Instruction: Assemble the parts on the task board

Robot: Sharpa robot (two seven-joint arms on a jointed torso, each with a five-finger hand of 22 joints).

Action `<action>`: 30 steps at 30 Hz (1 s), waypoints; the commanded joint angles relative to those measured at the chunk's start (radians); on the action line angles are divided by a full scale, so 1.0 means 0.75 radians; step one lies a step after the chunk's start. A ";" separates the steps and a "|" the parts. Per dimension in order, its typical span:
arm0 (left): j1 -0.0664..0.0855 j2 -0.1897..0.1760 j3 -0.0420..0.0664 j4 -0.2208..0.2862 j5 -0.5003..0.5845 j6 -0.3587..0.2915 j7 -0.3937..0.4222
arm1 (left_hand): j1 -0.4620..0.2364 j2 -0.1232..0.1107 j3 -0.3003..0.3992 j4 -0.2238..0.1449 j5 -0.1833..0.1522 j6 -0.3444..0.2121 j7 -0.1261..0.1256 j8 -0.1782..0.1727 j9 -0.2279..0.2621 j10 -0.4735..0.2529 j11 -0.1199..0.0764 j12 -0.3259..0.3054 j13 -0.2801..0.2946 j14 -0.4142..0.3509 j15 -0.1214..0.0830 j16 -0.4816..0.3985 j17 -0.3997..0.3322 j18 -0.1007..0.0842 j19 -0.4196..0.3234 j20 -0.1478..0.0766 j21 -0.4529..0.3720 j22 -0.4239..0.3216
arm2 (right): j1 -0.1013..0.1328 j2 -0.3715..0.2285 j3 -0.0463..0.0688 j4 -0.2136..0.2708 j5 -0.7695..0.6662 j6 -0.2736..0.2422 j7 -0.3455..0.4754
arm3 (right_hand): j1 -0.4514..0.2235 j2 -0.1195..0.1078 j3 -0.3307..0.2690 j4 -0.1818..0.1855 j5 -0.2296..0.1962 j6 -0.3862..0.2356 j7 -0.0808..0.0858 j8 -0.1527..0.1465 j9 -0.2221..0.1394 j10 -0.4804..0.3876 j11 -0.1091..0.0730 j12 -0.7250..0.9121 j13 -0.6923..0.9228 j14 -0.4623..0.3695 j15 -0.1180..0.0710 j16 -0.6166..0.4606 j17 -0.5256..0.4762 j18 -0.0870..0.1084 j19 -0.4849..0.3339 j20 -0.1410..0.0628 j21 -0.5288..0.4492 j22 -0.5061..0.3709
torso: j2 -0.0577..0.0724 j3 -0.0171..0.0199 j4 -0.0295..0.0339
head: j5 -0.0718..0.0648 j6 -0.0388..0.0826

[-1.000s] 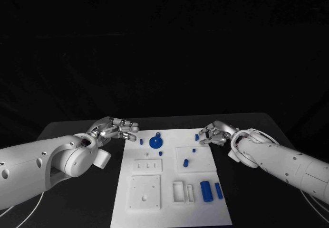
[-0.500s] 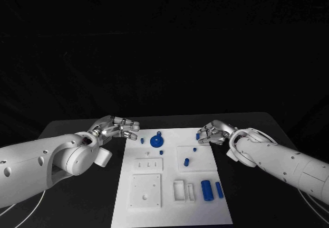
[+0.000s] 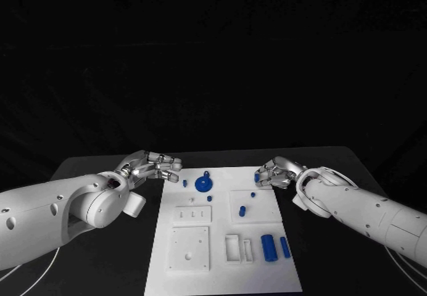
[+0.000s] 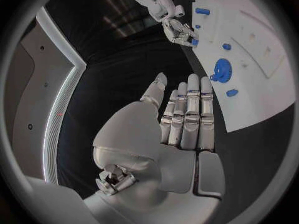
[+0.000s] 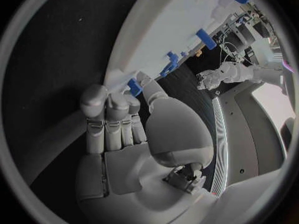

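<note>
left hand (image 3: 147,166) still near task board (image 3: 223,246), fingers apart and empty; right hand (image 3: 274,174) fingers pinching small blue part (image 3: 256,177), unmoved, insertion pending.

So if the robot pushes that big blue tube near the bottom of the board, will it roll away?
Probably. The tube looks round and lies on its side on the flat board, so a sideways nudge could roll it. It looks stiff, likely plastic, and light.

The left hand (image 3: 153,165) sits as near the task board's (image 3: 223,246) far left corner as a second ago. The right hand (image 3: 276,172) barely shifts.
</note>
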 commanded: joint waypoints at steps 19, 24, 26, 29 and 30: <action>0.001 0.003 0.001 0.002 0.001 0.022 0.011 | 0.004 0.002 -0.004 -0.007 -0.009 -0.004 0.002 -0.002 0.001 -0.012 0.003 -0.005 0.000 0.010 0.004 0.009 0.001 0.001 0.000 0.004 0.009 0.003 | -0.001 0.007 0.000 0.002 -0.013 0.014 0.006 | -0.022 0.020 0.055 -0.014 -0.043 0.033 -0.001 -0.003 0.001 0.011 0.007 0.012 0.007 0.003 0.000 0.011 0.003 -0.017 0.082 0.000 0.006 0.126 | 0.001 0.0011 -0.0015 | -0.005 0.003; 0.001 0.003 0.001 0.003 0.001 0.022 0.010 | 0.004 0.002 -0.004 -0.007 -0.009 -0.004 0.002 -0.002 0.001 -0.012 0.003 -0.005 0.000 0.010 0.004 0.009 0.001 0.001 0.000 0.004 0.009 0.003 | -0.001 0.008 0.000 0.003 -0.013 0.011 0.003 | -0.026 0.020 0.056 -0.011 -0.050 0.033 -0.001 -0.003 0.001 0.012 0.006 0.014 0.009 0.003 0.000 0.014 0.005 -0.016 0.082 -0.001 0.007 0.126 | 0.001 0.0007 0.0001 | -0.006 0.003; 0.001 0.002 0.001 0.003 0.001 0.022 0.010 | 0.004 0.002 -0.004 -0.007 -0.009 -0.004 0.002 -0.002 0.001 -0.012 0.003 -0.005 0.000 0.010 0.004 0.009 0.001 0.001 0.000 0.004 0.009 0.003 | -0.001 0.008 0.000 0.002 -0.013 0.008 0.001 | -0.027 0.019 0.056 -0.009 -0.052 0.032 -0.001 -0.003 0.001 0.012 0.007 0.014 0.009 0.003 0.000 0.012 0.004 -0.016 0.082 -0.001 0.006 0.126 | 0.001 0.0004 0.0003 | -0.006 0.003; 0.001 0.002 0.001 0.003 0.000 0.022 0.009 | 0.004 0.002 -0.004 -0.007 -0.009 -0.004 0.002 -0.002 0.001 -0.012 0.003 -0.005 0.000 0.010 0.004 0.009 0.001 0.001 0.000 0.004 0.009 0.003 | -0.001 0.009 0.000 0.003 -0.013 0.003 -0.001 | -0.027 0.021 0.057 -0.007 -0.053 0.037 -0.002 -0.002 0.002 0.012 0.007 0.014 0.009 0.003 0.000 0.013 0.004 -0.016 0.082 -0.001 0.008 0.126 | 0.001 0.0003 0.0000 | -0.005 0.002; 0.001 0.001 0.001 0.004 0.000 0.022 0.009 | 0.004 0.002 -0.004 -0.007 -0.009 -0.004 0.002 -0.002 0.001 -0.012 0.003 -0.005 0.000 0.010 0.004 0.009 0.001 0.001 0.000 0.004 0.009 0.003 | -0.001 0.009 0.000 0.003 -0.013 0.001 -0.002 | -0.025 0.024 0.060 -0.006 -0.057 0.043 -0.002 -0.003 0.002 0.013 0.007 0.015 0.010 0.003 0.000 0.014 0.005 -0.016 0.082 -0.001 0.008 0.126 | 0.001 0.0006 -0.0004 | -0.005 0.002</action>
